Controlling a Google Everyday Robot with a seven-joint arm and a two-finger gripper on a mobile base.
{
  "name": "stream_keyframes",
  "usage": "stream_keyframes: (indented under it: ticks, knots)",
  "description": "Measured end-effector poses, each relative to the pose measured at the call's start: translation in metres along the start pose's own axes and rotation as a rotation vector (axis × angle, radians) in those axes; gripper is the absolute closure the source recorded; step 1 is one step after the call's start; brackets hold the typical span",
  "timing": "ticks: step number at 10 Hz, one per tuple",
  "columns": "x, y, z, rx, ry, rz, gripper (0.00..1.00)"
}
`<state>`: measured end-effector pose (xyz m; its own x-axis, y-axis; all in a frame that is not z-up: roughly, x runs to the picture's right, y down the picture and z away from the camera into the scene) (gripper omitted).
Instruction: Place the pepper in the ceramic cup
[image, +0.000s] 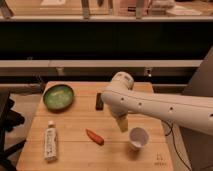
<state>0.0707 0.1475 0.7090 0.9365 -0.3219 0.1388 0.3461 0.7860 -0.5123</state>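
Pale wood made up the table (75, 122), and everything lay on its top. The pepper (94, 136), red-orange and slim, lay flat on the boards near the front middle, tilted with one end toward the back left and the other toward the front right. The ceramic cup (138, 137) stood upright to its right, apart from it, with its mouth open to the camera and showing only its pale inside. Between the two, the gripper (122, 123) hung pointing down at the end of the thick white arm (160, 107), closer to the cup's rim than to the pepper and touching neither; whether it was open or closed could not be told. The arm reached in from the right and crossed the back half of the table, hiding the right side of the black bar (99, 101), which lay just behind the arm's rounded joint. At the back left corner sat the green bowl (58, 96), well apart from the pepper. Near the front left edge the white tube (50, 142) lay lengthwise, front to back, left of the pepper. Behind the table ran a dark shelf unit (75, 45).
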Motion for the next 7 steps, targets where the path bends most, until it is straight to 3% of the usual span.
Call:
stream_keyframes:
  ticks: [4, 7]
  knots:
    - [-0.036, -0.001, 0.005, 0.000, -0.012, -0.058, 0.20]
    - [-0.040, 0.007, 0.014, 0.004, -0.022, -0.086, 0.20]
